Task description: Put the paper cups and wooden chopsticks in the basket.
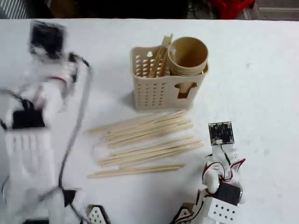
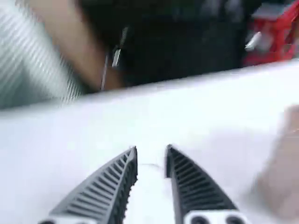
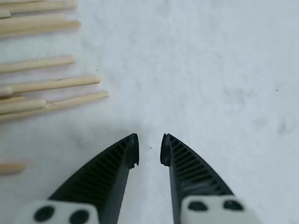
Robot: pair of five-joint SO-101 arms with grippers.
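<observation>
1. Pale wooden chopsticks (image 1: 145,140) are strewn just before the beige slotted plastic basket (image 1: 154,95), beside the right gripper (image 3: 149,150), its fingers parted and empty.
2. Tan paper cups (image 1: 188,56) are stacked inside the basket.
3. The left gripper (image 2: 150,161), well apart from the basket, is likewise parted and empty.

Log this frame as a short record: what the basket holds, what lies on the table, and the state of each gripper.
basket: upright on the table
in basket: stacked paper cups, with leaning chopsticks beside them
on table: loose chopsticks in a pile in front of the basket
left gripper: slightly open, empty, over bare table
right gripper: slightly open, empty, near the ends of the loose chopsticks
remaining: loose chopsticks not yet in basket
</observation>
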